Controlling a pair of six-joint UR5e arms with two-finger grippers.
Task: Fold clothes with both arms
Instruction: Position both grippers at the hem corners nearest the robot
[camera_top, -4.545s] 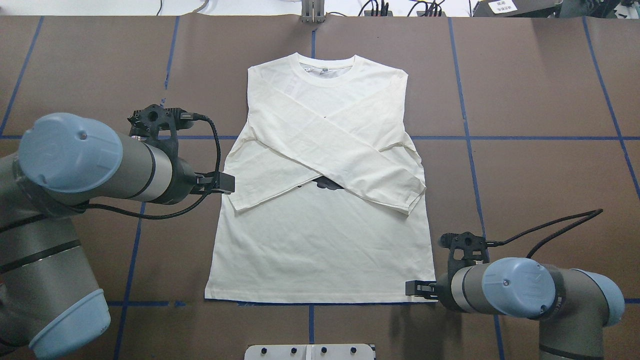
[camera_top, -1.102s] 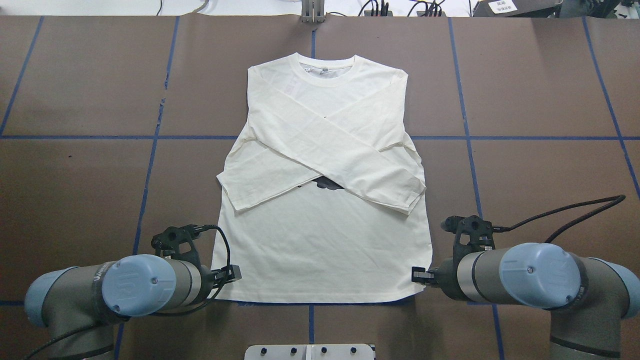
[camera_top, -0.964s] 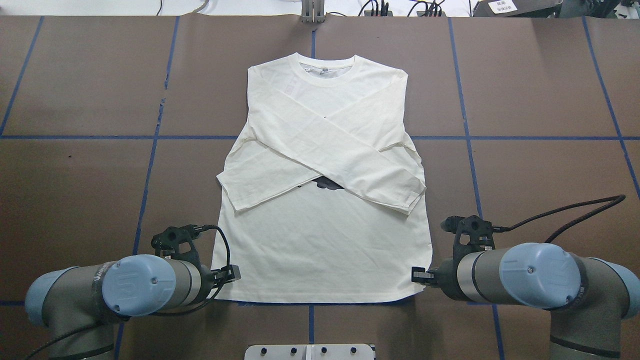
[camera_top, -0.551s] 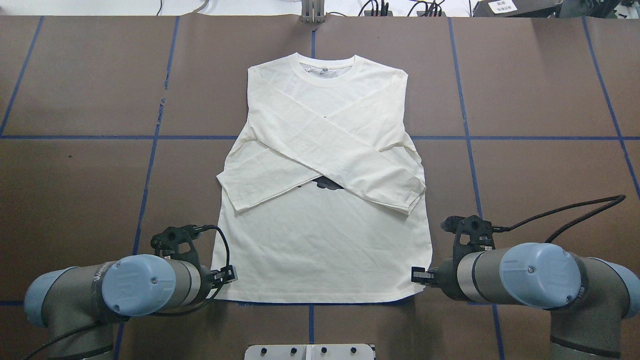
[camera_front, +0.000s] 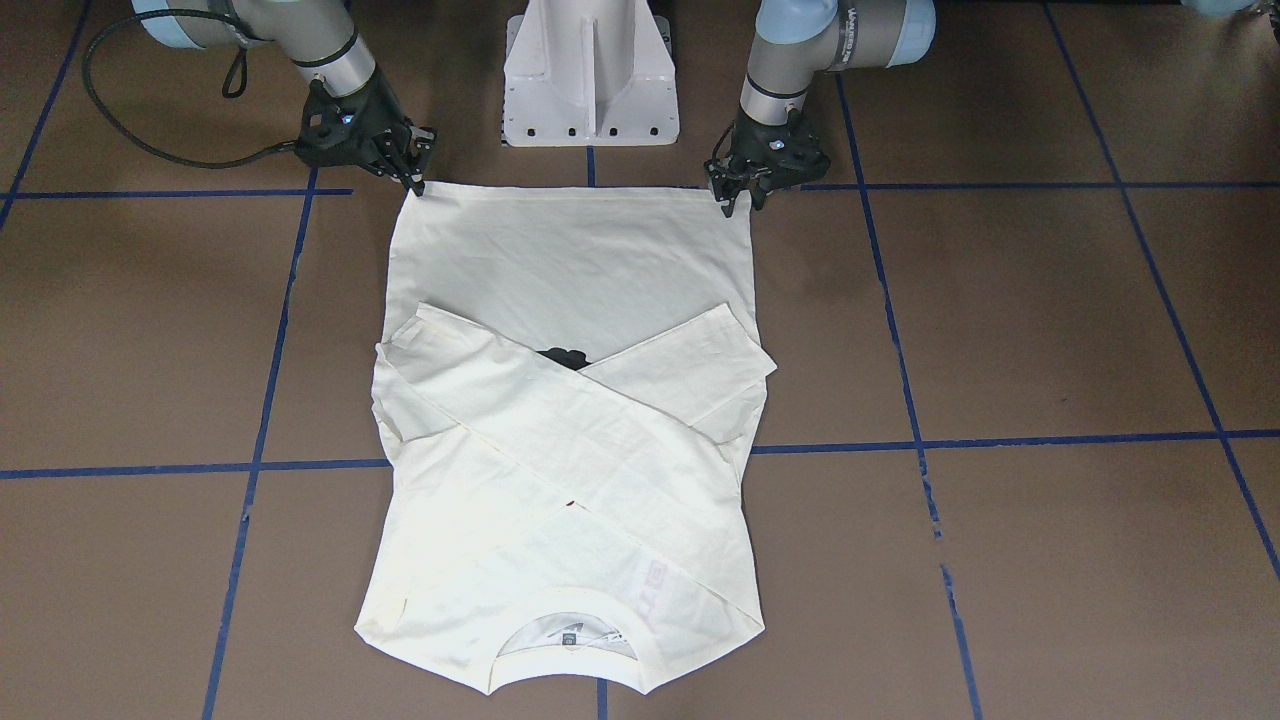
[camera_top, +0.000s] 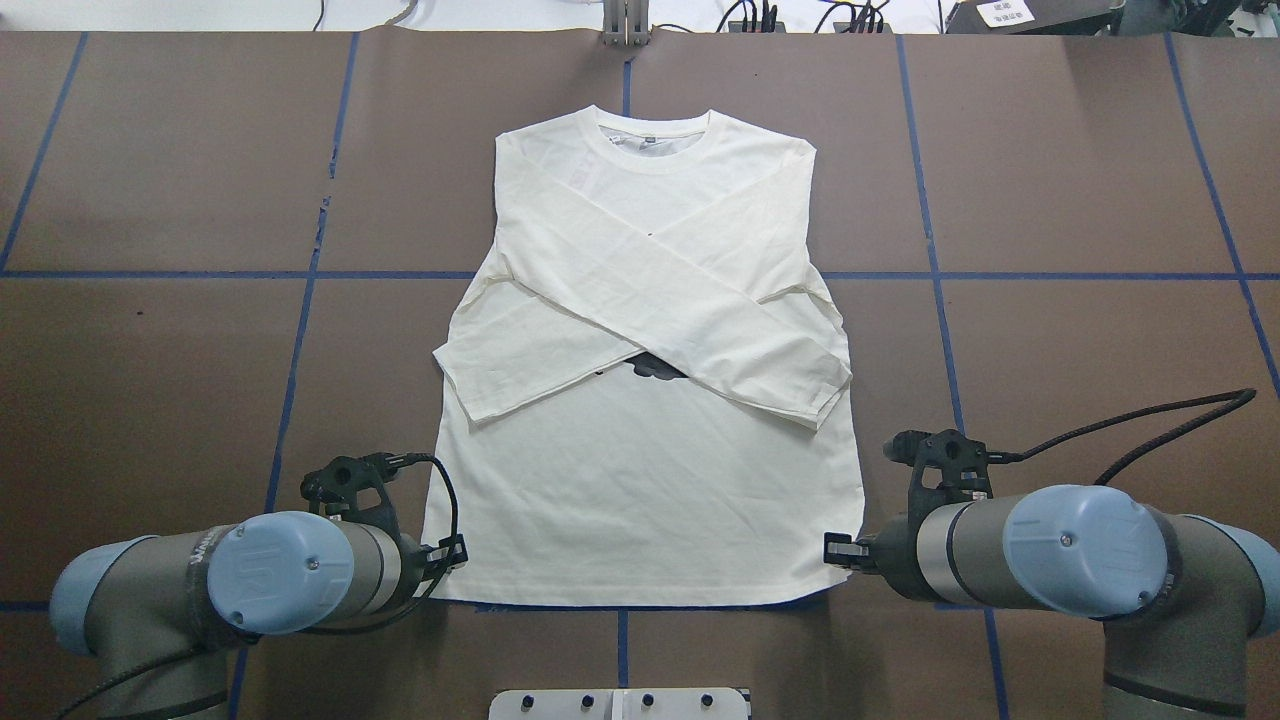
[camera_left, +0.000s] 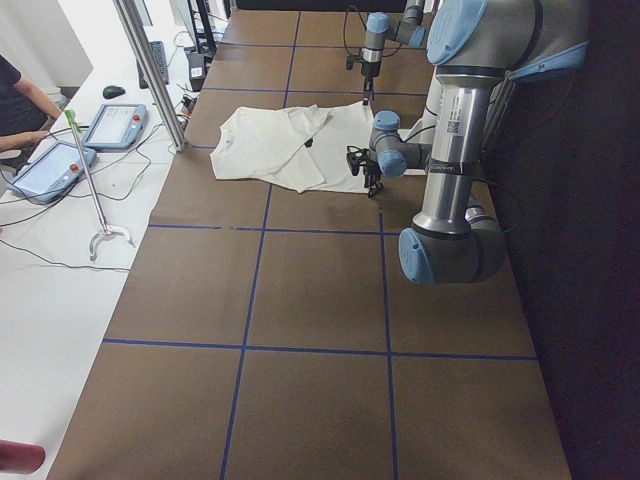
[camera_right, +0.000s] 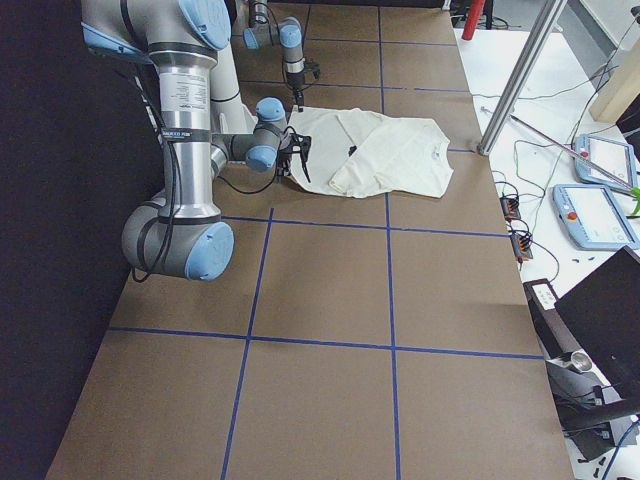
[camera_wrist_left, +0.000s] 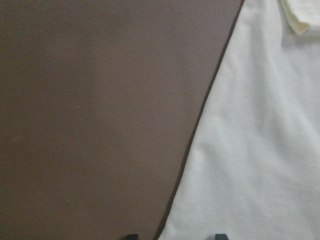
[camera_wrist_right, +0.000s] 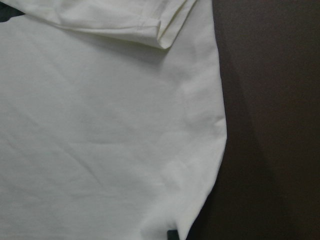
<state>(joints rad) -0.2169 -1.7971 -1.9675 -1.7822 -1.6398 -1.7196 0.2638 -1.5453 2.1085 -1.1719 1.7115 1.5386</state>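
The left jaws are apart: in the left wrist view two dark tips (camera_wrist_left: 216, 237) stand with a gap, and the edge of the shirt (camera_top: 640, 500) runs up between them. The right jaws look pinched together on the shirt. Only one dark tip (camera_wrist_right: 172, 235) shows in the right wrist view, right at the cloth's edge.

The shirt lies flat on the brown bench (camera_top: 150, 350), just in front of the white base (camera_front: 590, 80). Its bottom hem is the side nearest the base, and its collar (camera_top: 655, 150) is the side farthest from the base. Both long sleeves (camera_top: 760, 350) are folded over the chest and cross each other like an X. A bit of black print (camera_top: 655, 368) peeks out under the crossing, on the side toward the base.

The left arm (camera_top: 280, 572) reaches in from the base's left, and its jaws sit at the hem corner on that side. The right arm (camera_top: 1085, 550) reaches in from the base's right, and its jaws sit at the other hem corner. Blue tape lines (camera_top: 1100, 275) make big squares on the bench, and one runs right along the hem.
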